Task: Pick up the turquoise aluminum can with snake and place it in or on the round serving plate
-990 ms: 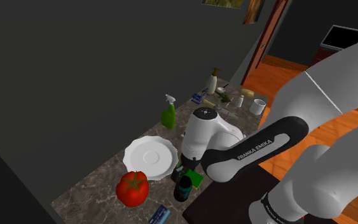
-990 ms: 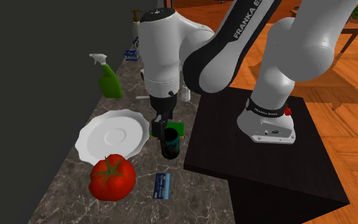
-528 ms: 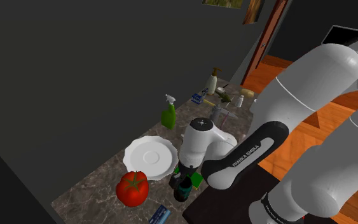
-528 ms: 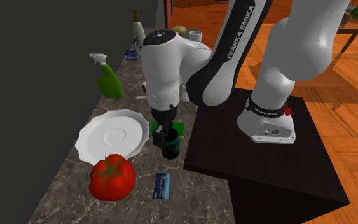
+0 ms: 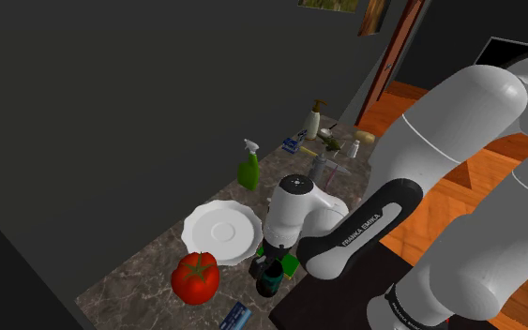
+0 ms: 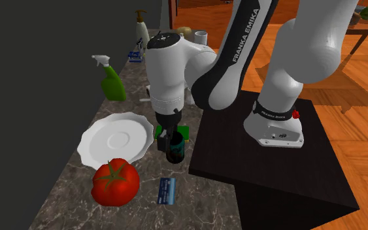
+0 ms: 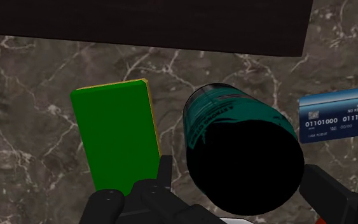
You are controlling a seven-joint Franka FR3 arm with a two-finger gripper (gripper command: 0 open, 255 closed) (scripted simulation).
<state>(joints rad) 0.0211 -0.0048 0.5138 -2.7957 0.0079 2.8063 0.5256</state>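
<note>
Teal-sided and cylindrical with a black top, the can (image 7: 225,114) stands upright on the veined marble counter (image 7: 31,95) between the gripper's (image 7: 241,184) spread fingers, neither visibly touching it, with a flat green block (image 7: 114,140) beside it and the scalloped white plate (image 6: 117,140) near.
</note>
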